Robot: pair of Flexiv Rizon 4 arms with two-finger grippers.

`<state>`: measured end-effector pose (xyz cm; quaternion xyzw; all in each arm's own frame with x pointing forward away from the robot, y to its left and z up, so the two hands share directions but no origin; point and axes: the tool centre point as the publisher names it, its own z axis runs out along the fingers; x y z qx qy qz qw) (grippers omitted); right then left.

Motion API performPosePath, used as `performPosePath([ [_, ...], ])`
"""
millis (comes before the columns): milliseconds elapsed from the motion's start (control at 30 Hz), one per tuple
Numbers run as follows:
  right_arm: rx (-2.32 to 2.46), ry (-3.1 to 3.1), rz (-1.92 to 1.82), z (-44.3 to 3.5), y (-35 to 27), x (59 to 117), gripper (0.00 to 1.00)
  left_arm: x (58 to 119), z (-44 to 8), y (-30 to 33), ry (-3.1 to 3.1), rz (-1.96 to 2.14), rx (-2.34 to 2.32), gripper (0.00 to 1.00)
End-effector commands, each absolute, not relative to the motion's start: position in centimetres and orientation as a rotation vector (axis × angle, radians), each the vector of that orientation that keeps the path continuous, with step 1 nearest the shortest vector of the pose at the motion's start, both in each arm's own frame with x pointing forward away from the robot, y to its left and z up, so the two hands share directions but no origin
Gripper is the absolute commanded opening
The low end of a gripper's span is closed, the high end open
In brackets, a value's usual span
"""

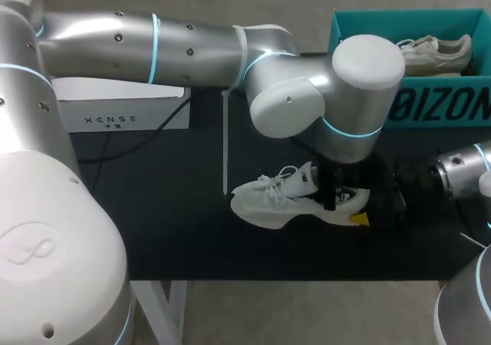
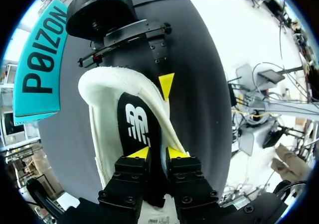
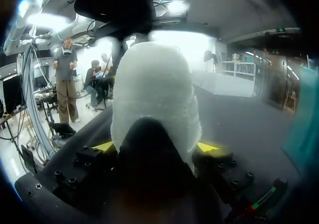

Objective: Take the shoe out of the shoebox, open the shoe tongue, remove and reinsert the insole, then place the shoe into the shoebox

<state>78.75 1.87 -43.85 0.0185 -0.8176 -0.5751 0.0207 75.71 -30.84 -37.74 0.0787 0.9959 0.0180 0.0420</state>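
On the black table (image 1: 153, 207), lower middle of the head view, out of the shoebox (image 1: 445, 109): the white shoe (image 1: 268, 203), long axis left to right, toe left, heel right. Clamped across the heel from the frame's right edge by the right hand (image 3: 155, 146), spread wide. Down in the opening from the upper left, the left hand (image 2: 158, 153), nearly pressed together, seemingly pinching the edge of the black insole (image 2: 135, 124). Likely next: draw the insole up and back toward the heel.

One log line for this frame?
left fingers: shut on insole in shoe | right fingers: shut on shoe heel | shoe: on black mat, outside shoebox
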Motion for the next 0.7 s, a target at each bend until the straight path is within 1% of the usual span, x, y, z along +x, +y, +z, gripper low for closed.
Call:
performPosePath([
  [33, 0.056, -2.538, -1.782, -44.8, 2.2, 78.8, 0.0, 75.6, -38.0, -31.2, 3.044, 0.064, 0.244, 0.26],
  [100, 0.056, -2.538, -1.782, -44.8, 2.2, 78.8, 0.0, 75.6, -38.0, -31.3, 3.044, 0.065, 0.247, 0.3],
  [233, 0.056, -2.538, -1.782, -44.8, 2.2, 78.8, 0.0, 75.7, -38.0, -31.3, 3.045, 0.065, 0.248, 0.27],
  [467, 0.056, -2.538, -1.782, -44.8, 2.2, 78.8, 0.0, 76.0, -39.0, -31.1, 3.063, 0.075, 0.255, 0.28],
  [700, 0.056, -2.538, -1.782, -44.8, 2.2, 78.8, 0.0, 76.1, -41.5, -31.1, 3.101, 0.084, 0.262, 0.25],
])
